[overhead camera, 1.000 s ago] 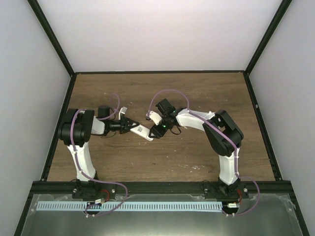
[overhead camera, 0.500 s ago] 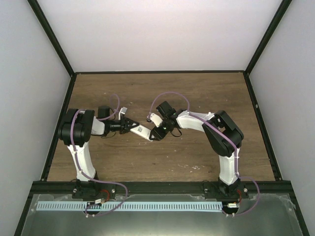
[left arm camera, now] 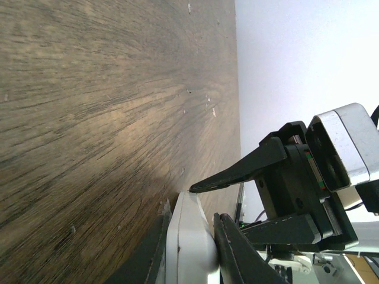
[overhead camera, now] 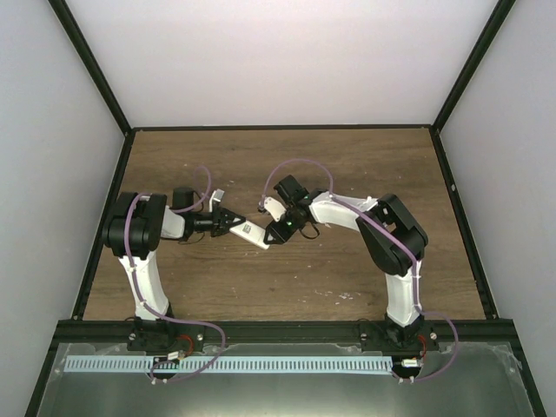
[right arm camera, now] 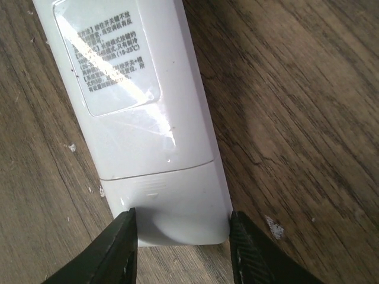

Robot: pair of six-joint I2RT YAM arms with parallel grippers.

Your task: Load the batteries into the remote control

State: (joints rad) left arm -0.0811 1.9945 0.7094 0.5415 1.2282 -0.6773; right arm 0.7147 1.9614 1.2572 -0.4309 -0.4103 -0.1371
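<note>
The left gripper (left arm camera: 190,222) is closed narrowly on one end of the slim white plastic rectangular remote control (right arm camera: 142,118), with a black finger (left arm camera: 234,254) pressed to each side. Straight ahead of it, the right gripper (right arm camera: 182,245) straddles the remote control's other end. It is opened only to the bar's width, and its fingertips (right arm camera: 121,248) lie against both long edges beside the closed battery cover (right arm camera: 166,201). The remote control spans between the two grippers, back upward, with its printed label (right arm camera: 106,59) showing. I cannot tell whether it touches the brown wood-grain surface (right arm camera: 296,118).
</note>
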